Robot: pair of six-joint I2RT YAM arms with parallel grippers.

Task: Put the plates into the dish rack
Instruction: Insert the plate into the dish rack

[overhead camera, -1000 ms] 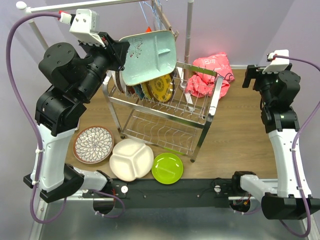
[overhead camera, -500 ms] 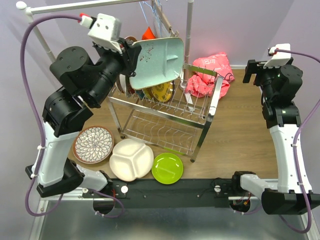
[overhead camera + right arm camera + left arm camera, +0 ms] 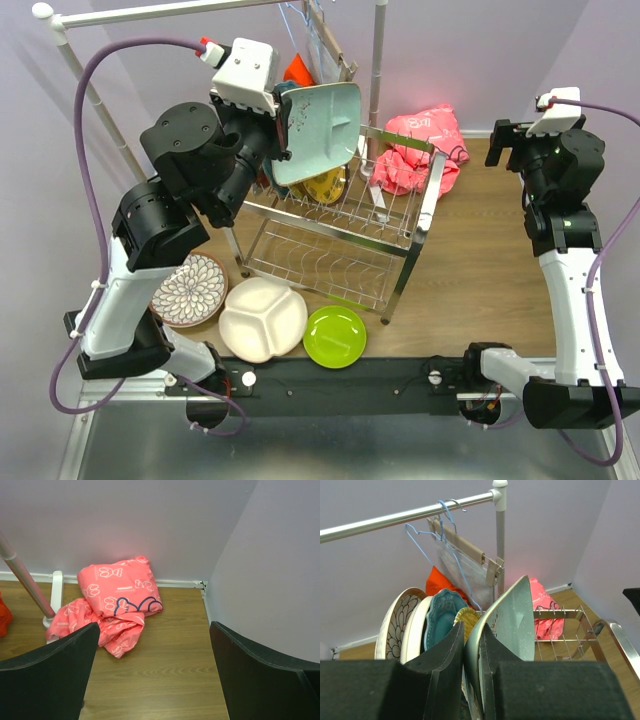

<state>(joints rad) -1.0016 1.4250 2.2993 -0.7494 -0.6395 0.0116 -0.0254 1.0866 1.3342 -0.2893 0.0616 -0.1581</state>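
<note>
The left wrist view shows the left claw (image 3: 471, 636) pinching the aqua plate's (image 3: 512, 622) rim beside four plates (image 3: 440, 621) standing in the rack (image 3: 421, 214). The right claw (image 3: 153, 630) gapes. Overhead, three plates (image 3: 263, 318) lie on the tabletop (image 3: 475, 275).

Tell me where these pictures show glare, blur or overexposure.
Top external: even light, sharp; the dish rack glints, the pink cloth glows nearly overexposed. Left wrist: the left gripper is dark and soft near the lens, the pale aqua plate it clamps is sharper. Right wrist: the open right gripper is dark and featureless, the pink cloth sharp.
</note>
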